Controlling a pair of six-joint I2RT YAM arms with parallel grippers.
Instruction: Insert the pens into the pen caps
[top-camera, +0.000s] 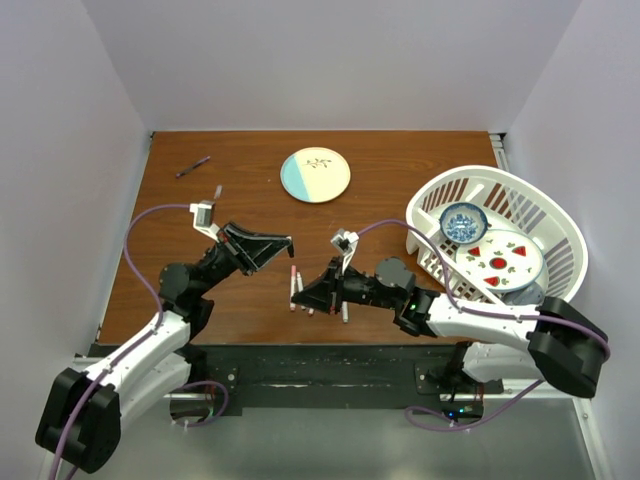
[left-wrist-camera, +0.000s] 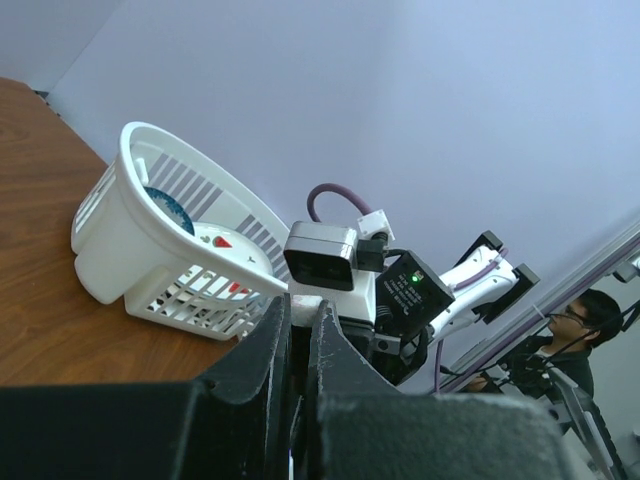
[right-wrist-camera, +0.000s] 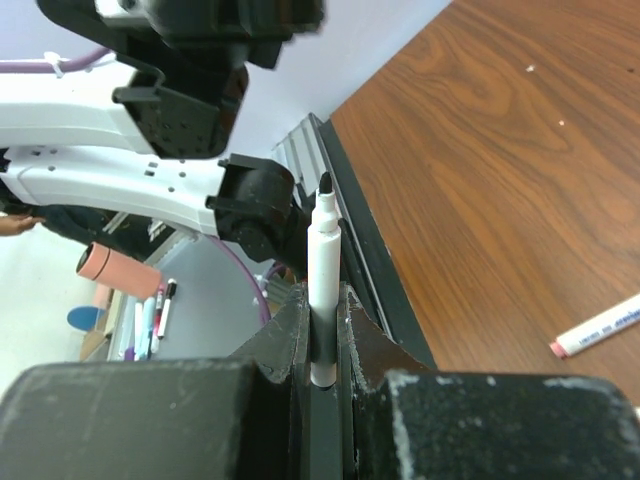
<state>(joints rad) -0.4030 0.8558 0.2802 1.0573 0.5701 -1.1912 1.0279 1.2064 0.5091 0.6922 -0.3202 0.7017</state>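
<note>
Right wrist view: clamped a white pen upright in the right gripper, black tip bare. Saw a capped pen lying beside it, close to the near edge. Could not tell whether the left gripper, fingers nearly together, pinched anything. Spotted a dark purple pen near the far left corner.

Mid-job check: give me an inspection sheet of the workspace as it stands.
Surface: brown wood-grain table.
Job's things: white pen, black tip bare, in the right gripper; more pens lying beside it; purple pen far left.
Clutter: round plate; white basket holding a blue bowl and strawberry plate.
Grippers: right gripper shut on the pen; left gripper fingers nearly together, contents unclear.
Cables: purple cables looping off both wrists.
Surroundings: white walls; a person beyond the rig.
</note>
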